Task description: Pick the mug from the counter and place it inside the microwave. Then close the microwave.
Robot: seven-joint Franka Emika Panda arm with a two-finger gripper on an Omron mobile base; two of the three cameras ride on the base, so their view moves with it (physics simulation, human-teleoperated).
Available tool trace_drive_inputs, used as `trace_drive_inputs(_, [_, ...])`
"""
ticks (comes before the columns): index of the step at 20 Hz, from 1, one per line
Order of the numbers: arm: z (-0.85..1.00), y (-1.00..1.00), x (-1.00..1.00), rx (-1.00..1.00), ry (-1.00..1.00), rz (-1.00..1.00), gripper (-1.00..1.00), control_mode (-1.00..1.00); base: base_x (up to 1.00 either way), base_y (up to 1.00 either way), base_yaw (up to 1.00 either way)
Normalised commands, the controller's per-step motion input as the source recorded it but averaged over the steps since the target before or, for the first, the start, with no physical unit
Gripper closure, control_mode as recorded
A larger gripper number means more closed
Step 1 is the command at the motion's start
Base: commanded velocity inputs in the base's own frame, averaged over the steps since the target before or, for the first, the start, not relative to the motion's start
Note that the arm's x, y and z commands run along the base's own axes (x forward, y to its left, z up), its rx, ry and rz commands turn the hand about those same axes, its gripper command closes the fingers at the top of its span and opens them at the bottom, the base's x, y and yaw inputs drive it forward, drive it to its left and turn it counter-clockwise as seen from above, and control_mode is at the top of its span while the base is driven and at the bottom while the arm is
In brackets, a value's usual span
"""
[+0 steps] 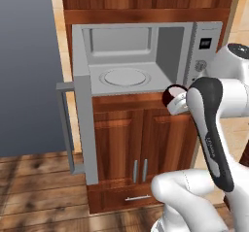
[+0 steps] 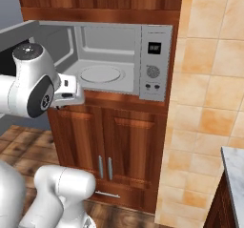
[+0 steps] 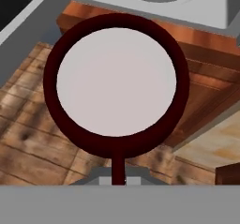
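Observation:
The dark maroon mug [image 3: 117,78] with its pale inside hangs in front of the open microwave [image 1: 204,41], just below the right front corner of its cavity. My gripper [image 3: 119,181] is shut on the mug's thin handle. In the left base view the mug [image 1: 171,94] peeks out beside my white hand, level with the wooden ledge under the microwave [image 2: 155,60]. The round turntable [image 1: 125,77] lies bare inside. A corner of the marbled counter [image 2: 234,172] shows at the lower right.
The microwave door [image 1: 82,109] stands swung out to the left, its bar handle [image 1: 65,129] facing away. Reddish-brown cabinet doors [image 1: 141,139] sit below, more cabinets above. A tiled wall [image 2: 209,79] lies to the right, wooden floor [image 3: 42,124] underneath.

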Motion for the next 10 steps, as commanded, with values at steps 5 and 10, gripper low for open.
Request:
trace_drive_inputs(5, [-0.30,0.34,0.51,-0.04,-0.15,-0.11,1.00,-1.00,0.00,0.00,0.00])
trace_drive_inputs(10, [-0.04,0.37,0.34,-0.02,-0.14,-0.13,1.00,-1.00,0.00,0.00,0.00])
